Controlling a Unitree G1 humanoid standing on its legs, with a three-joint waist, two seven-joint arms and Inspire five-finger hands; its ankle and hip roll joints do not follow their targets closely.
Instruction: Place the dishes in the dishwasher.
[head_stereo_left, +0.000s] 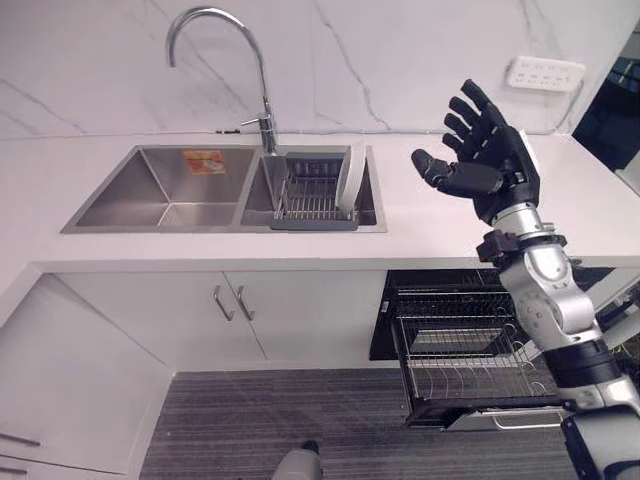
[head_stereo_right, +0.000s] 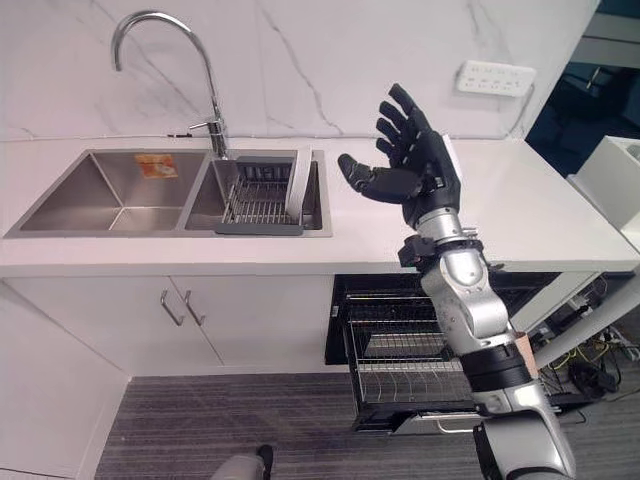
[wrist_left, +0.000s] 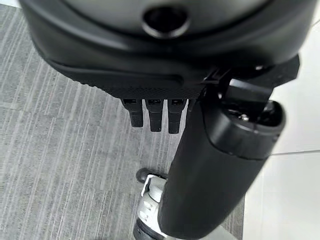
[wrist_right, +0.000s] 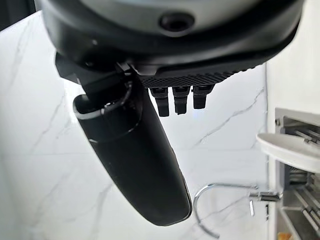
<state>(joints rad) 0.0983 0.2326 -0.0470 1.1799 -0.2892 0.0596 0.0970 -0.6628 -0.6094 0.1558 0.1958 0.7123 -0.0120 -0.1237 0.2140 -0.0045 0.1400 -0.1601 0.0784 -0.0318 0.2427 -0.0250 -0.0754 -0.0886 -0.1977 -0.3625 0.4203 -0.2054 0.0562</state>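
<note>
The right robot hand (head_stereo_left: 487, 150) hangs spread and empty above the table (head_stereo_left: 440, 215), apparently readying to reach the plate (head_stereo_left: 350, 178) propped upright in the sink rack (head_stereo_left: 308, 195), while the dishwasher rack (head_stereo_left: 470, 360) waits pulled out below.

Bright even light; wrist views blur the near robot hand (wrist_right: 135, 165).

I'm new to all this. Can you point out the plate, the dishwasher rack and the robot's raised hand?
plate (head_stereo_left: 349, 176): left eye view, its white face, standing in the sink basket.
rack (head_stereo_left: 455, 350): left eye view, pulled-out wire grid.
right hand (head_stereo_left: 497, 165): left eye view, palm.
</note>
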